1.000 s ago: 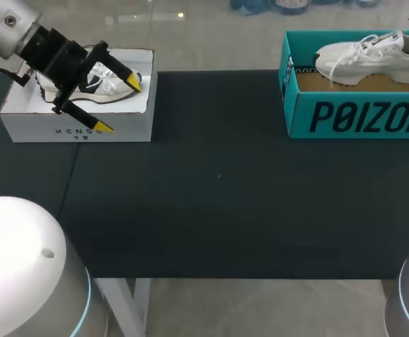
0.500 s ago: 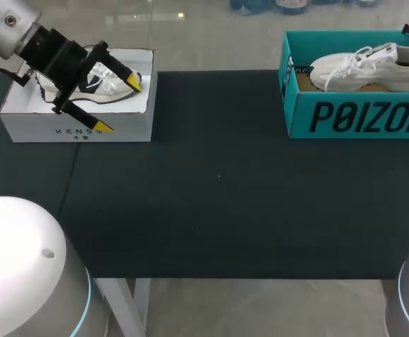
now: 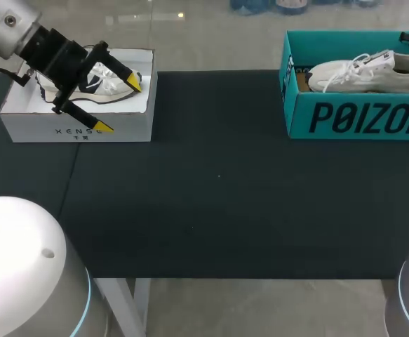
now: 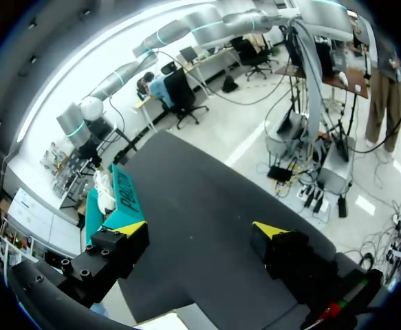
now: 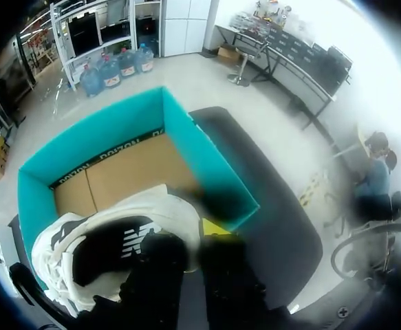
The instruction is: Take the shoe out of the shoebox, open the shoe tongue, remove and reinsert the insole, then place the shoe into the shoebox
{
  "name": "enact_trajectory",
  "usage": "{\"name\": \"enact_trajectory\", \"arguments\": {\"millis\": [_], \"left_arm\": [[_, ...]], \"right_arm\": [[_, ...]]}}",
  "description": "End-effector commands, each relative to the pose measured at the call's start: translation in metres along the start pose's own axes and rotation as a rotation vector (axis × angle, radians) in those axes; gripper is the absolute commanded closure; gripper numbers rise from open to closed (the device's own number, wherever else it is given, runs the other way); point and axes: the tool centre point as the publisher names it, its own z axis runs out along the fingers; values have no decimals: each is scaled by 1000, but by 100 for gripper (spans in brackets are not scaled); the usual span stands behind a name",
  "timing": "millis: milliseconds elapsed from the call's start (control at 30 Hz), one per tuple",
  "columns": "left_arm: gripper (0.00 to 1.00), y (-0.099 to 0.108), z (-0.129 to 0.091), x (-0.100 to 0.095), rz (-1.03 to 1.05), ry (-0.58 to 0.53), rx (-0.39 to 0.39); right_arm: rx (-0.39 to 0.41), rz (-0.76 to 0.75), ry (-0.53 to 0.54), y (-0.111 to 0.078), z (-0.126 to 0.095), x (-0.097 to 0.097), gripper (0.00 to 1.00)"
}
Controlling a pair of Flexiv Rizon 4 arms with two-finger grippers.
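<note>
In the teal shoebox (image 3: 358,116), at the far right corner of the desk (image 3: 218,210): the white shoe (image 3: 362,71). Long axis along the box's length, toe toward the middle of the desk, heel toward the right edge and sitting a little higher than the toe. Laces loose and spilling over the tongue.

Right jaws directly over the heel end, narrow and apparently pinching the heel collar: white fabric between two dark, blurred fingers, one yellow tip just beside the shoe in the right wrist view. Sole seemingly not quite flat on the cardboard floor, though hard to tell from above.

Left jaws wide, gripping nothing, hanging over a white box (image 3: 78,126) at the far left of the desk, with a second shoe (image 3: 106,78) inside it. Well apart from the teal box, seen only small and distant ahead in the left wrist view.

Judged from this: placing step nearly done, right arm the only one within reach. Next, probably: lower the heel until flat, then spread the jaws and lift straight up, clear of the laces and the box wall.
</note>
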Motion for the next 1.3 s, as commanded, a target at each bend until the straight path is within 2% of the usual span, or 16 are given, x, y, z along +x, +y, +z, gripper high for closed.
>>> {"name": "enact_trajectory", "arguments": {"millis": [33,333,700,967,1233,1267,1300], "left_arm": [[0,-1,0,0,0,3,-4],[0,-1,0,0,0,3,-4],[0,-1,0,0,0,3,-4],[0,-1,0,0,0,3,-4],[0,-1,0,0,0,3,-4],[0,-1,0,0,0,3,-4],[0,-1,0,0,0,3,-4]], "right_arm": [[15,3,2,7,19,7,100],[36,-11,-12,10,57,19,100],[89,-42,-42,-8,106,26,100],[111,-54,-56,-15,127,27,100],[128,-48,-63,-18,133,28,100],[123,-38,-58,-16,130,26,98],[119,-34,-57,-15,126,25,69]]}}
